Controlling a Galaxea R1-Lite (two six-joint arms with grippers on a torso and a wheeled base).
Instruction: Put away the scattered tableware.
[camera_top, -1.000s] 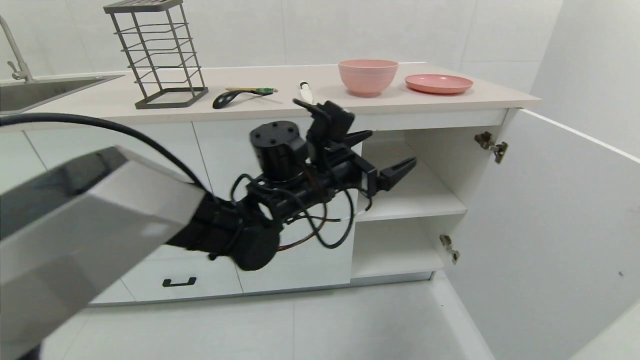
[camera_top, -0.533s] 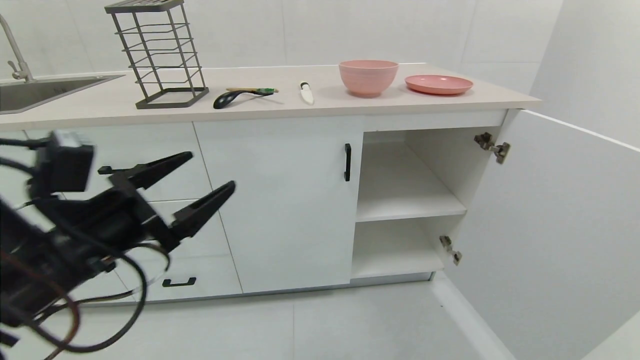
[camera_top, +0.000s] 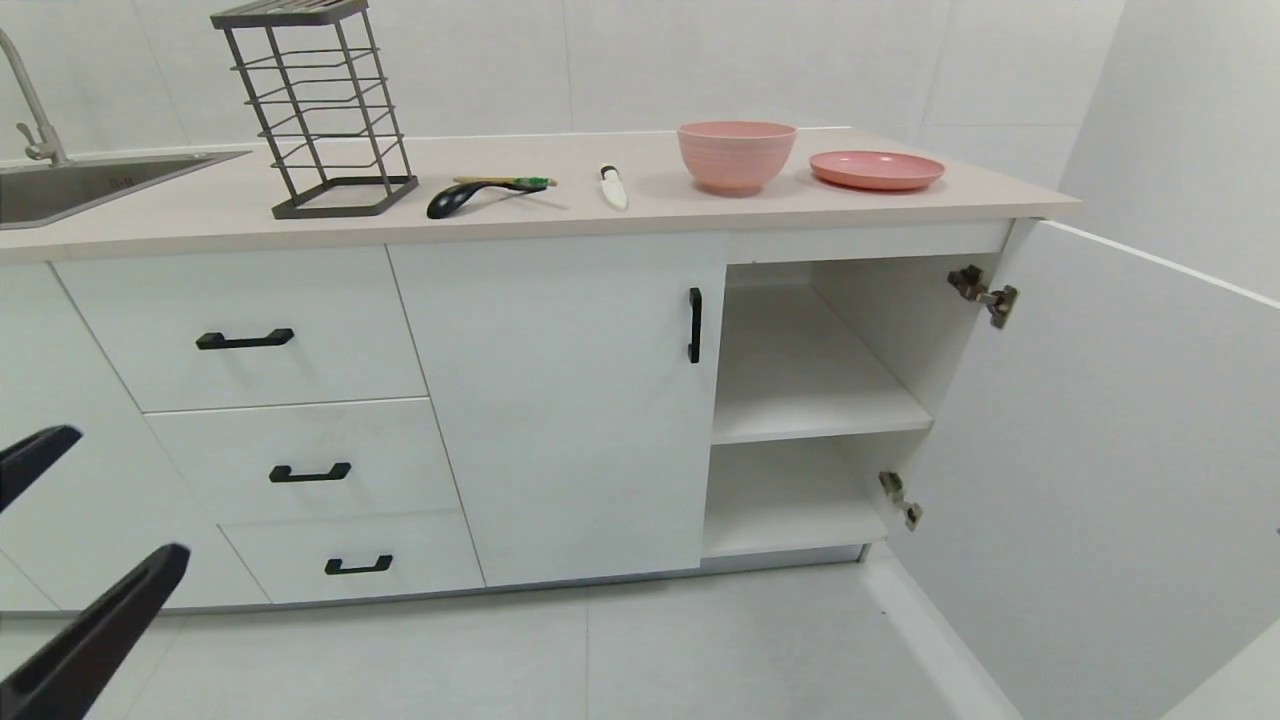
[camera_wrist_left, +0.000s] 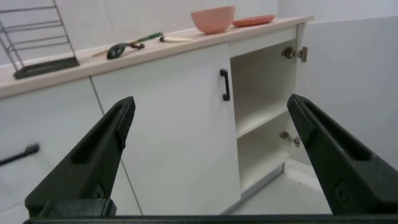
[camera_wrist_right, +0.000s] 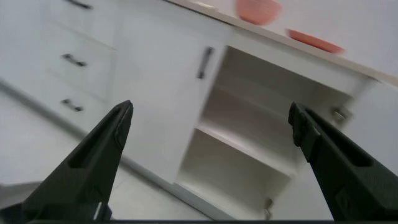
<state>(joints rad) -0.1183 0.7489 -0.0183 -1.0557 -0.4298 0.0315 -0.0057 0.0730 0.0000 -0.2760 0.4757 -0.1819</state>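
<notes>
Pink bowl (camera_top: 737, 153) and pink plate (camera_top: 877, 168) sat on the counter (camera_top: 250, 215), upper right of centre in the head frame, directly above the open cupboard (camera_top: 870, 330). Upper centre: black spoon (camera_top: 470, 196), with a stick (camera_top: 505, 181) bearing a green band just behind its handle (touching or not, could not tell), and a white utensil (camera_top: 612, 185) lying apart to the right. Rack (camera_top: 320, 110) stood upper left; sink (camera_top: 90, 185) at the upper-left edge.

Left gripper (camera_top: 115, 498) was at the lower-left edge of the head frame, jaws spread wide, nothing between them. Right gripper (camera_wrist_right: 211, 108) was likewise wide and empty, low down and facing the cupboard.

Judgement: cupboard stood ready, but stowing had not begun; all five pieces lay on the counter, none grasped. The next move called for one arm to go up to counter height and take a piece, bowl or plate being nearest the opening. Wide jaws would suit the bowl's rim; the flat plate would need a grip on its edge.

Counts:
- bowl 1, plate 1, spoon 1, stick 1, white utensil 1
- rack 1, sink 1
- drawers (camera_top: 245, 340) 3
- shelves (camera_top: 810, 395) 2
- open door (camera_top: 1100, 450) 1, shut door (camera_top: 560, 400) 1
- hinges (camera_top: 985, 290) 2
</notes>
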